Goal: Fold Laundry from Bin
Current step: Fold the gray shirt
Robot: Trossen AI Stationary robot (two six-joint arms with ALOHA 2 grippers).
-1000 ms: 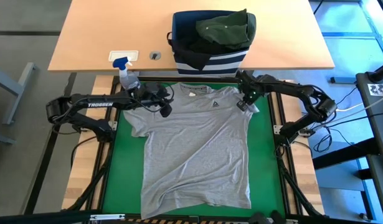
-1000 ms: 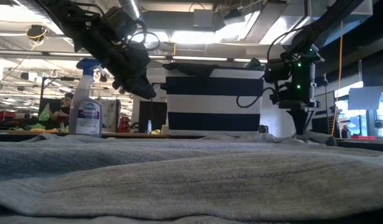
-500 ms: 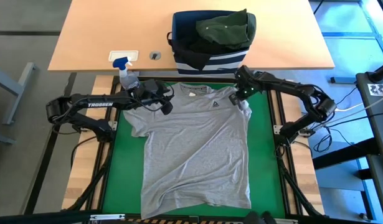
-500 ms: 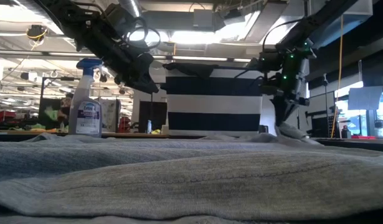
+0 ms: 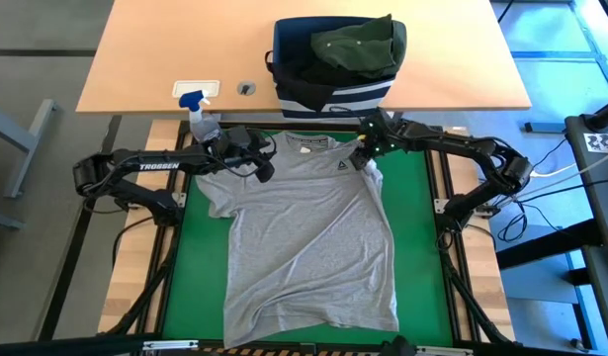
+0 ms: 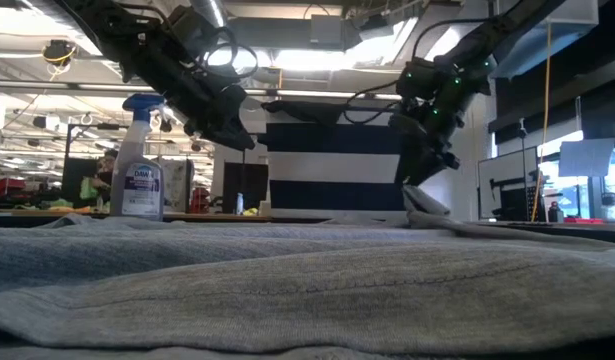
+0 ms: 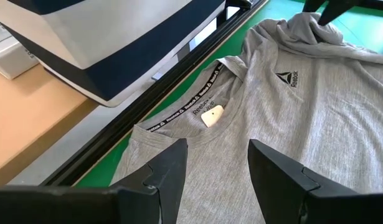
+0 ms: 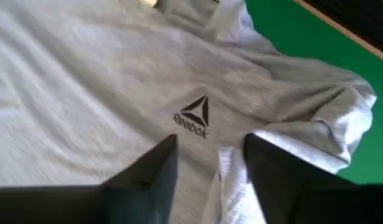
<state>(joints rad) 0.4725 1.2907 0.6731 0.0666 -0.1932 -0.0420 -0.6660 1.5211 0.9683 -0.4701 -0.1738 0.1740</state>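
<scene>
We note the light grey shirt [image 5: 308, 232] lying flat on the green mat [image 5: 417, 247] near the striped bin [image 5: 333, 59], right tool [image 5: 368, 158] spread above its folded-in right sleeve, left tool [image 5: 264, 168] spread at the collar, holding nothing.

Left hand [image 7: 213, 168] open; right hand [image 8: 210, 163] open, raised

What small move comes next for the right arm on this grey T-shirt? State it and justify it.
Probably lift the right gripper clear of the light grey cotton T-shirt. Its fingers stand apart with no cloth between them, and the right sleeve already lies folded inward onto the shirt, bunched. The left gripper hovers open near the collar.
</scene>
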